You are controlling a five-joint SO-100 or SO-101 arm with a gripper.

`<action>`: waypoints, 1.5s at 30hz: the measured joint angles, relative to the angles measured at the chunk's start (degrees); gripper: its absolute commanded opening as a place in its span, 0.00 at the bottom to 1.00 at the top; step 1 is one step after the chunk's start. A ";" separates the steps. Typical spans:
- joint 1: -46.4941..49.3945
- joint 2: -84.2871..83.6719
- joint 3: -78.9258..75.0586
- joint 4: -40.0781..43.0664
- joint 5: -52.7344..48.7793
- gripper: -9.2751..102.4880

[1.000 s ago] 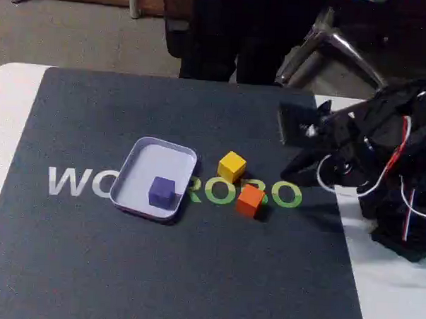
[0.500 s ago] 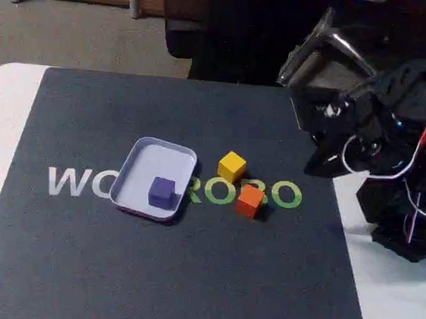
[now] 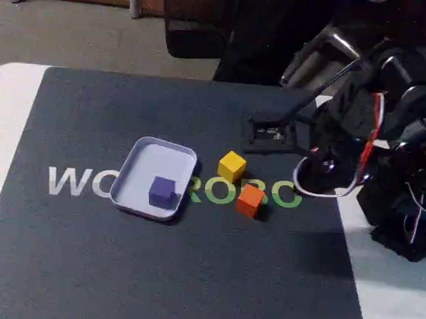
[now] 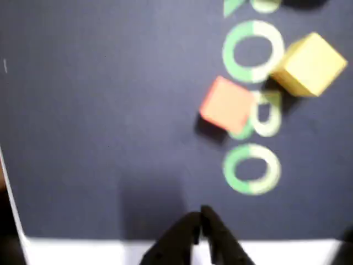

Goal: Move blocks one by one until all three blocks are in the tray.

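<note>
A dark mat (image 3: 123,268) with pale and green lettering covers most of a white table (image 3: 6,115). In the fixed view, a black robot arm (image 3: 383,139) with red and white wires stands at the right edge of the mat, reaching left. Its gripper (image 3: 270,136) hangs above the mat and holds nothing. In the wrist view the gripper (image 4: 199,218) enters from the bottom edge, its two dark fingertips pressed together, over the line where the mat meets the white table.

The yellow block (image 3: 232,166) lies on the mat just left of and below the gripper in the fixed view. The orange block (image 3: 250,200) sits close beside it, farther down the picture and slightly right, resting on the green letters. The two blocks look slightly apart. In the wrist view, which is somewhat blurred, the orange block (image 4: 226,105) lies ahead of the fingertips, and the yellow block (image 4: 310,64) lies beyond it, toward the upper right.

Farther left of the gripper in the fixed view sits the pale lavender-white tray (image 3: 146,156), flat on the mat. The purple block (image 3: 161,191) rests inside it, near the tray's lower rim.
</note>
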 measured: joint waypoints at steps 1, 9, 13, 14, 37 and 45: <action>0.53 -0.79 0.00 -0.97 0.97 0.05; 5.27 -2.20 0.00 -3.08 3.78 0.07; 6.68 -2.64 0.00 -4.31 3.96 0.07; 7.21 -3.43 0.00 -4.92 3.96 0.08; 9.84 -20.21 0.00 -17.40 1.85 0.22; 12.74 -21.18 0.00 -18.37 0.70 0.24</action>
